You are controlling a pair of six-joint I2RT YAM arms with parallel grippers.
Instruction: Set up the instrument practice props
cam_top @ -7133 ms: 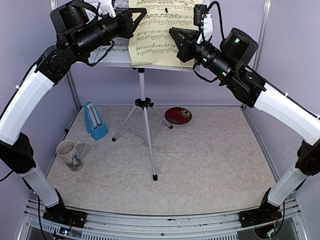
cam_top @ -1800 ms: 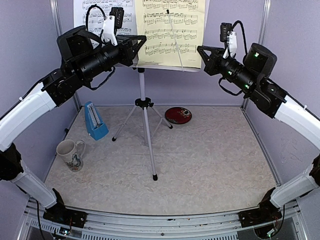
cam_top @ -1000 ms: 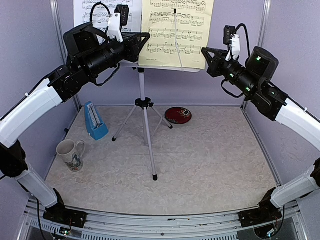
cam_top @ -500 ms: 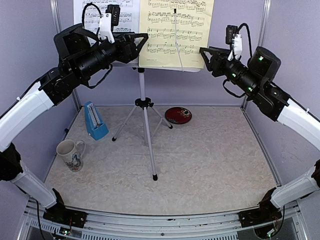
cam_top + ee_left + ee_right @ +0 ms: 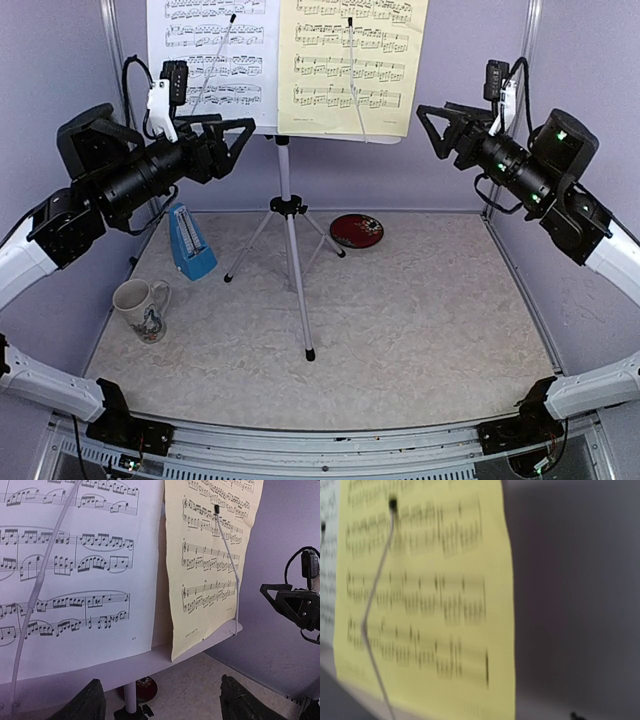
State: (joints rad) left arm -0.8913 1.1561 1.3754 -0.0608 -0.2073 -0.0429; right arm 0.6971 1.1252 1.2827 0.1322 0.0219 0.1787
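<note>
Purple walls close the table on the left, back and right, and a metal rail runs along its near edge. The widest stretch of bare table lies lower right, between the tripod's front foot and the right wall.

The music stand stands upright at back centre, with its desk at the top of the frame. The white sheet sits on its ledge at the left and the yellow sheet just beside it at the right. A thin wire arm crosses each sheet.

The left gripper hangs in the air at upper left, aimed at the stand. In the left wrist view its fingers are spread wide at the bottom corners, holding nothing and touching nothing. The ledge and the seam between the sheets fill the gap above them.

The right gripper floats at upper right, near the yellow sheet's right edge but apart from it. It grips nothing. It shows only in profile, and its own view is blurred, but its fingers are spread wide.

The blue metronome stands upright on the table at the left, well below the left gripper. The mug is in front of it, and the red plate lies behind the tripod's right leg.
</note>
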